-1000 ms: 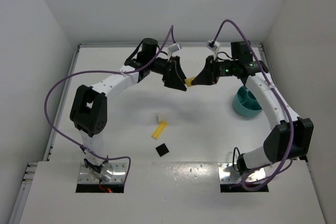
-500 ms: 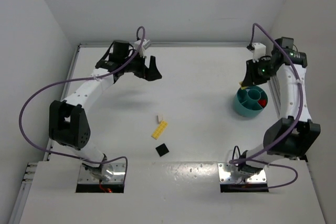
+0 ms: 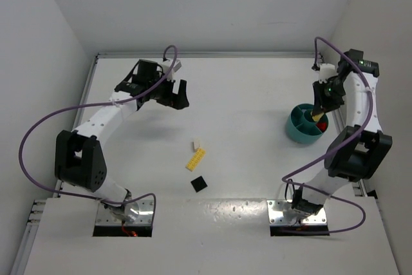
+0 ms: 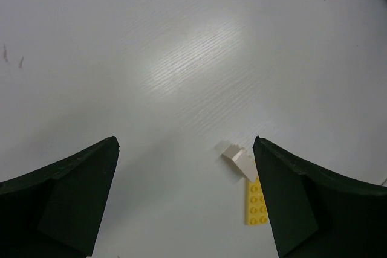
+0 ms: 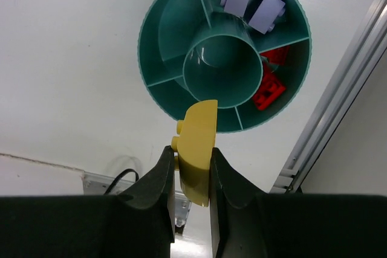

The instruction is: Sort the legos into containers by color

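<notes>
My right pincer (image 5: 192, 160) grips a yellow brick (image 5: 197, 130) over the dish (image 5: 158, 33); purple bricks (image 5: 251, 3) and red bricks (image 5: 269, 89) are in. Left pincer (image 4: 186, 200) spread, empty. White brick (image 4: 238, 158), yellow plate (image 4: 255, 203) and black square (image 3: 199, 184) left, maybe more unseen.

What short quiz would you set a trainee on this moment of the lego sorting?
1. True or false: the right gripper is shut on a yellow brick over the teal dish.
2. Which colours already lie in the dish? A) red bricks and pale purple bricks B) white and black C) yellow only
3. Fill in: the left gripper has its jaws ____.
Key: 1 true; 2 A; 3 open.
</notes>
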Robot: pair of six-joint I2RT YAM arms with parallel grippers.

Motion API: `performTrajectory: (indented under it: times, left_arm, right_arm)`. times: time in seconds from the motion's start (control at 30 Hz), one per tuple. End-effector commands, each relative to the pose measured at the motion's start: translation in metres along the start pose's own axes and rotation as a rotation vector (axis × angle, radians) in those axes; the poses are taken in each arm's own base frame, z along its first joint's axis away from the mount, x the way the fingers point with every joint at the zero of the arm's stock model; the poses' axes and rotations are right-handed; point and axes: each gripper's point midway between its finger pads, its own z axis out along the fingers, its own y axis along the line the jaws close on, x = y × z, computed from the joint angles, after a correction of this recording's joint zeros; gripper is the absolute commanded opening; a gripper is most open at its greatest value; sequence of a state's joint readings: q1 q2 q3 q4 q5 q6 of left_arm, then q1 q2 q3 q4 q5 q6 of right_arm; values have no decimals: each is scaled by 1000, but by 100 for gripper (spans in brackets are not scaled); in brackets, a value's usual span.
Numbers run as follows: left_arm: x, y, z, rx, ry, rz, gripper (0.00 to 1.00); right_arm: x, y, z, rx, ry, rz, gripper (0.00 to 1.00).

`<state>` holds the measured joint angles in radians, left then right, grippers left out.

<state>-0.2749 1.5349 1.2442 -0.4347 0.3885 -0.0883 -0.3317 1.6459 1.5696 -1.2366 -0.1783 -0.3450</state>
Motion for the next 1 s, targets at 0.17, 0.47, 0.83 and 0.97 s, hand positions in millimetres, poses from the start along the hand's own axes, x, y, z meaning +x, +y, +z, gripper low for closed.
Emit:
performTrajectory:
  times: [0.17, 0.47, 0.83, 0.97]
  left_arm:
    - [4, -6, -11, 22, -39, 40, 100]
    - [36, -41, -5, 79, -6, 117, 94]
    - [64, -55, -7, 84, 39, 181, 99]
    - [72, -50, -6, 29, 54, 194, 99]
  right_arm:
    - [-22, -20, 14, 9, -9, 25, 0]
    - [-36, -31, 23, 20, -11, 43, 3]
    - [-16, -24, 32, -5, 57, 48, 20]
    - [-21, -22, 27, 2, 39, 35, 60]
